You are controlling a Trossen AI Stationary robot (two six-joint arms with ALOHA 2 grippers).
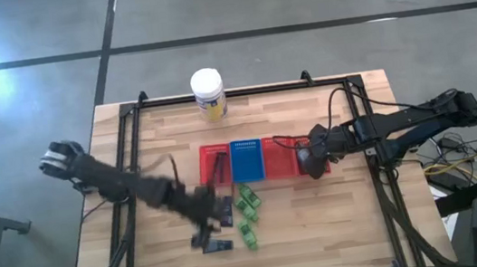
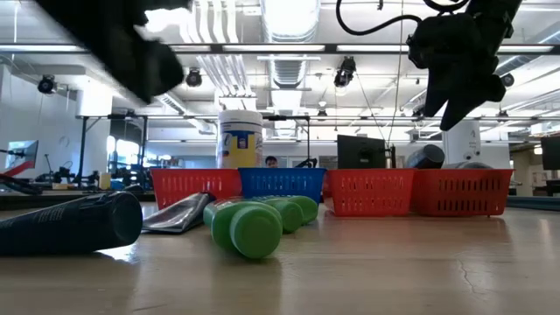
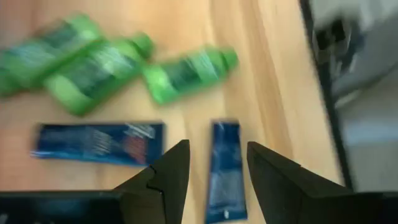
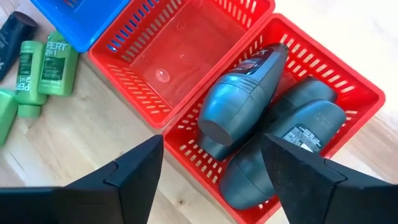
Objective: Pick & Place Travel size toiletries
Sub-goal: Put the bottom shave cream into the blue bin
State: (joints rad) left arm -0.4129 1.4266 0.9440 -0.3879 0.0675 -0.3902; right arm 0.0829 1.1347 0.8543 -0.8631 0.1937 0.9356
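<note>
Three bright green bottles (image 3: pixel 93 74) and two navy flat tubes (image 3: pixel 99 143) lie on the wooden table in front of the trays; in the high view the green ones (image 1: pixel 247 203) lie near the middle. My left gripper (image 3: pixel 217 152) is open above the table, its fingers on either side of one navy tube (image 3: pixel 225 168) without touching it. Three grey rounded bottles (image 4: pixel 242 102) lie on their sides in the rightmost red tray (image 4: pixel 348 81). My right gripper (image 4: pixel 211 140) is open and empty above that tray, also seen in the high view (image 1: pixel 307 157).
A row of small mesh trays stands mid-table: red (image 1: pixel 215 165), blue (image 1: pixel 246 160), an empty red one (image 4: pixel 180 56), and the red one with the grey bottles. A white jar with a yellow label (image 1: pixel 208 94) stands at the far edge. Bare wood lies near the front edge.
</note>
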